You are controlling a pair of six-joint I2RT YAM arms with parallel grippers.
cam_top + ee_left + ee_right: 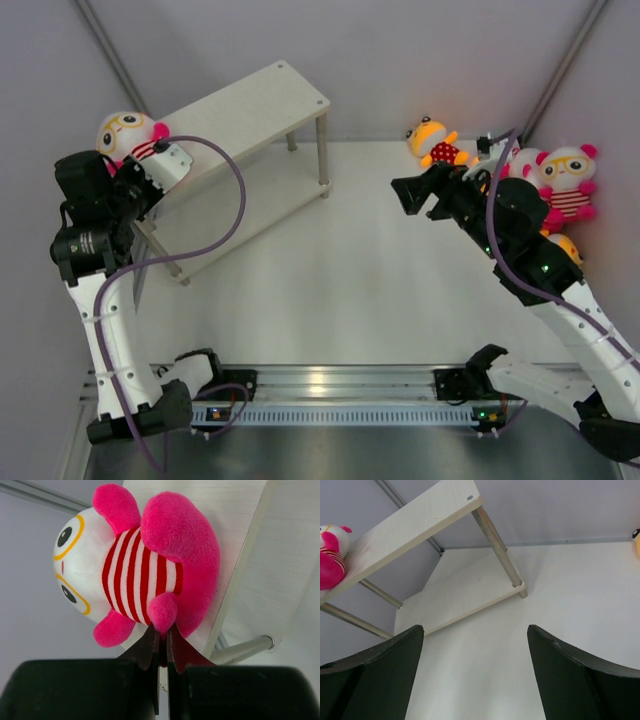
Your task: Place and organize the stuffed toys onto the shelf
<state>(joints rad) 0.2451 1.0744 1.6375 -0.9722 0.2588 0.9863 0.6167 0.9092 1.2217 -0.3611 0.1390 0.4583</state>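
A large stuffed toy (pixel 125 132) with a white head, yellow glasses and a striped shirt lies at the left end of the shelf's top board (pixel 245 105). In the left wrist view the toy (pixel 135 565) is on the board (pixel 240 525) with its front showing. My left gripper (pixel 162 632) is shut on its small pink limb (pixel 162 611). My right gripper (pixel 412 195) is open and empty above the table, facing the shelf (pixel 415 522). Toys lie toward the right: a small yellow-orange one (pixel 435 142) at the back wall, two large ones (pixel 568 180) at the right wall, and another small one (pixel 567 248) partly hidden by my right arm.
The shelf's lower board (pixel 465 595) holds nothing that shows. Silver legs (pixel 497 542) stand at the shelf's corners. Grey walls close in the left, the back and the right. The rail with the arm bases (pixel 330 385) runs along the near edge.
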